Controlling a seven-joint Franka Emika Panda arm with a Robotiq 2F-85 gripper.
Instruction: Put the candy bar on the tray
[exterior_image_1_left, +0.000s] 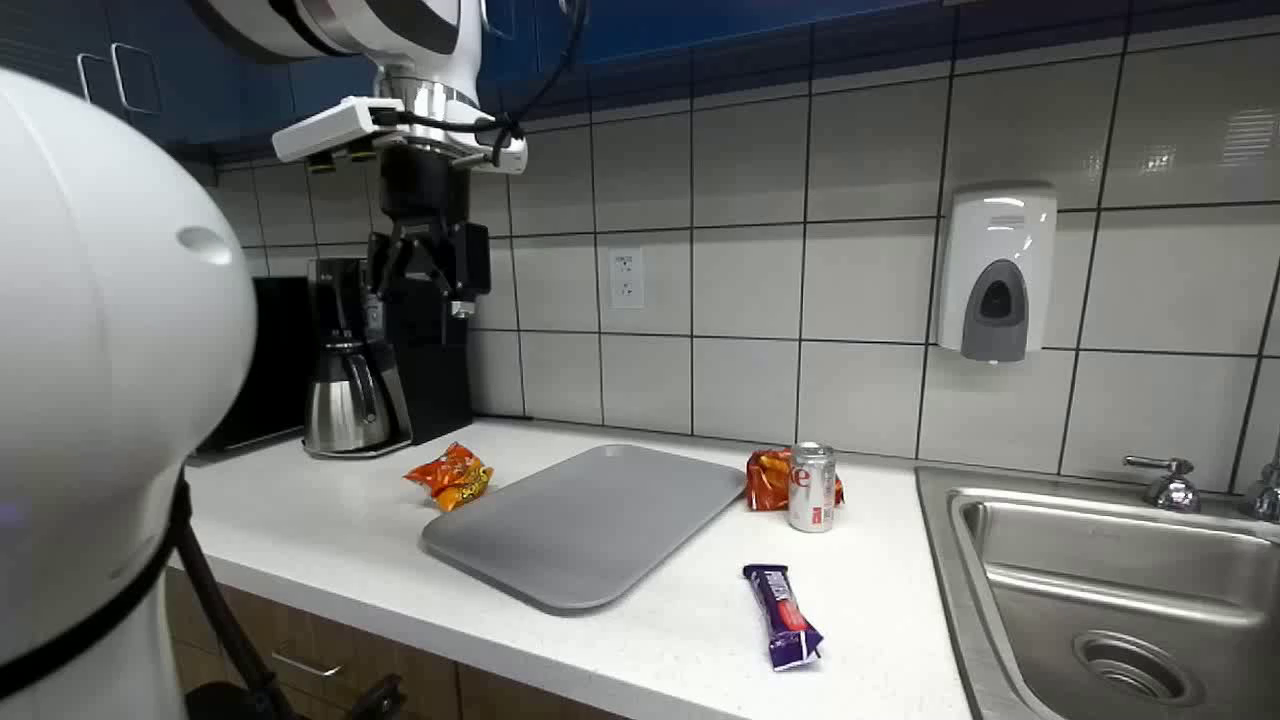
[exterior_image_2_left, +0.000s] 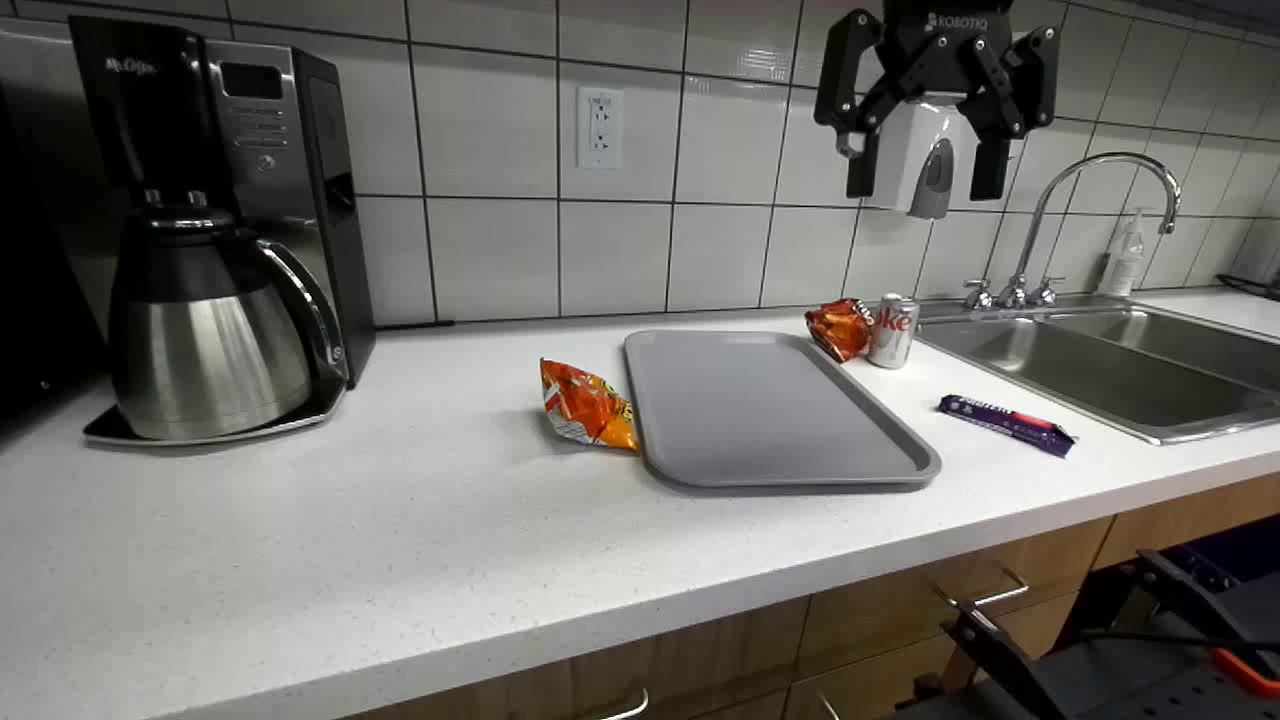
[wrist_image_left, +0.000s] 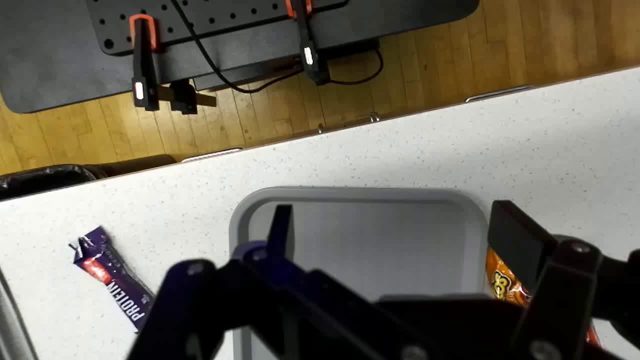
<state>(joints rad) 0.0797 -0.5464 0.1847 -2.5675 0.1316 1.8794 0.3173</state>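
Big white chunk of my arm (exterior_image_1_left: 110, 300) hogs the left of an exterior view, super close to the camera. My pincer (exterior_image_2_left: 926, 178) hangs well above the counter (exterior_image_2_left: 400, 560), fingers spread wide apart. Candy bar (exterior_image_2_left: 1008, 425) is lying right of the gray tray (exterior_image_2_left: 760, 410) and left of the sink (exterior_image_1_left: 955, 560), touching neither. Orange bag (exterior_image_2_left: 587, 405) just left of the tray, reddish bag (exterior_image_2_left: 838, 328) far right, by a silver can (exterior_image_2_left: 895, 332).

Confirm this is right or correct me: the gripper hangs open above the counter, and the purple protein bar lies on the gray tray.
The purple protein bar is not on the gray tray: both exterior views show it on the counter, between the tray and the sink. The gripper does hang open above the counter.
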